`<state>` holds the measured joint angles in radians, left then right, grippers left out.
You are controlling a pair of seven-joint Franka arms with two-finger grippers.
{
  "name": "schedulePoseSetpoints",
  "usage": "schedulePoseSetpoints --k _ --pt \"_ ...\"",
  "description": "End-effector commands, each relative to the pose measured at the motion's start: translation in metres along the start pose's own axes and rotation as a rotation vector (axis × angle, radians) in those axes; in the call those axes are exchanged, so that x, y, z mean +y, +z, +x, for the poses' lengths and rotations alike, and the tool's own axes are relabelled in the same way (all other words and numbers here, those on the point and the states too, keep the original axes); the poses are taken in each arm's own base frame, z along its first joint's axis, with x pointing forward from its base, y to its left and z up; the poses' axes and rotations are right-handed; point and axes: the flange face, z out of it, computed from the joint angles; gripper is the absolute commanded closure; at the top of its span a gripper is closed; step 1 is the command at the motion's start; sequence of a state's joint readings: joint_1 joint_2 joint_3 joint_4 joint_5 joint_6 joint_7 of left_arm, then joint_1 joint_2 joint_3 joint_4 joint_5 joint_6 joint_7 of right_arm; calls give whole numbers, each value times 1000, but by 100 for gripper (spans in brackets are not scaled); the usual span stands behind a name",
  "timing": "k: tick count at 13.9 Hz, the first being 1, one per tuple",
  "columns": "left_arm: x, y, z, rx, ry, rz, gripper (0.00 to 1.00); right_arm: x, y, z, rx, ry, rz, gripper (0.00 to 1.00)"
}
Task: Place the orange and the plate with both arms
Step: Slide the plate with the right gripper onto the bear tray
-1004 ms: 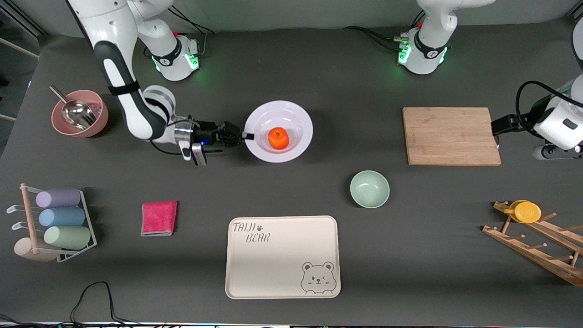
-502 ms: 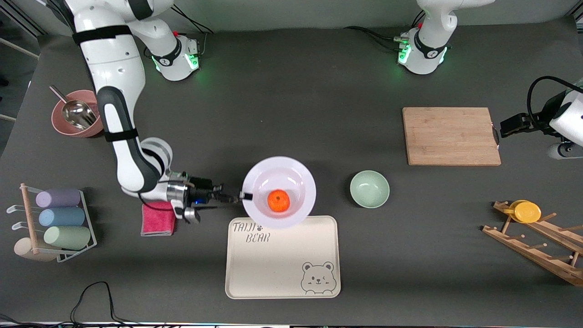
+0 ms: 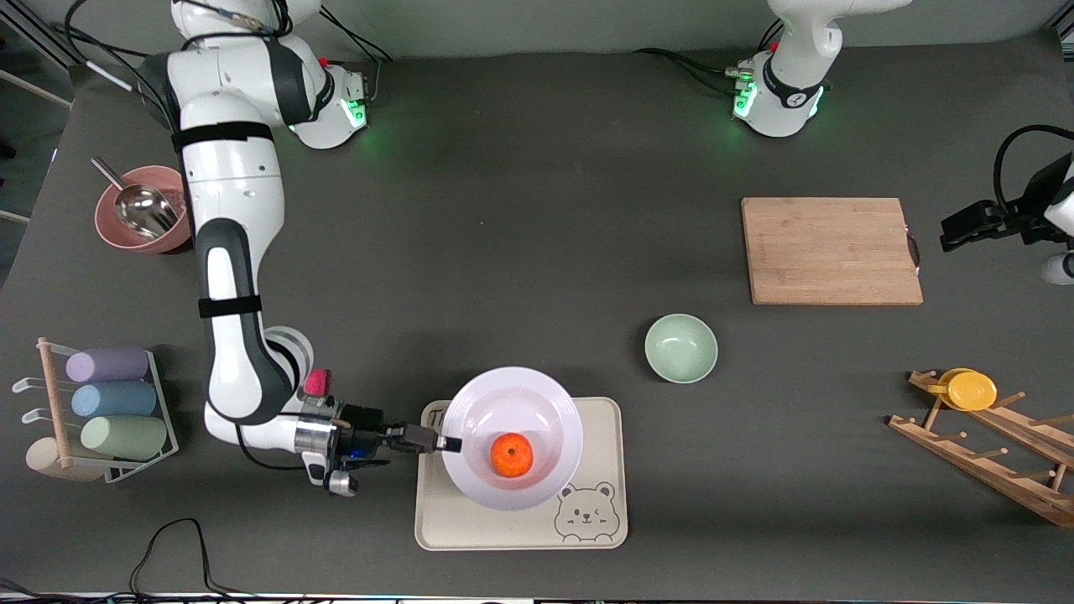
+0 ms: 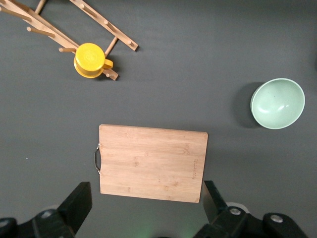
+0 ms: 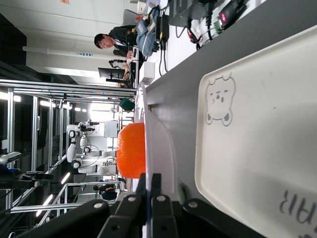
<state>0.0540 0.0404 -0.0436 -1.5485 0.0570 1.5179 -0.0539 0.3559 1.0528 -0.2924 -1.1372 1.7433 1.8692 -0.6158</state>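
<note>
My right gripper (image 3: 443, 442) pinches the rim of the plate (image 3: 513, 438), holding it with the orange (image 3: 511, 455) inside above the cream bear tray (image 3: 596, 524), while my left gripper (image 4: 146, 208) waits spread wide over the cutting board (image 3: 831, 250)

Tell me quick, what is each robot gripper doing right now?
Left gripper: open, holding nothing, up over the wooden cutting board.
Right gripper: shut on the plate rim, orange inside, over the bear tray.

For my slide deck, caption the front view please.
Right gripper holds the plate, orange inside, over the bear tray.
</note>
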Motion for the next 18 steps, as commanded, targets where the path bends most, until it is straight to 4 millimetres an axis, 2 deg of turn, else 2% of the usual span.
schedulePoseSetpoints --k 1,5,8,10,13,14,15,16,18 --pt "-7 -14 0 33 2 -12 0 23 10 8 10 21 -21 100" --pt "-8 -13 1 32 1 -4 0 65 21 -7 -5 25 -43 100" --pt "-7 -15 1 33 1 -4 0 88 25 -15 -15 20 -54 100" --pt "-7 -18 -2 33 4 -4 0 98 26 -21 -18 34 -60 100" --pt "-7 -25 -2 44 0 -7 0 98 30 -24 -17 22 -46 100" --pt "-8 -26 -3 45 -2 -6 0 98 30 -24 -16 22 -46 92" --pt "-10 -27 -3 44 -4 -3 0 98 30 -24 -16 23 -46 69" --pt "-13 -28 -3 47 -7 0 0 99 30 -24 -17 26 -46 33" --pt "-24 -28 -4 46 -24 1 0 99 30 -24 -19 31 -48 17"
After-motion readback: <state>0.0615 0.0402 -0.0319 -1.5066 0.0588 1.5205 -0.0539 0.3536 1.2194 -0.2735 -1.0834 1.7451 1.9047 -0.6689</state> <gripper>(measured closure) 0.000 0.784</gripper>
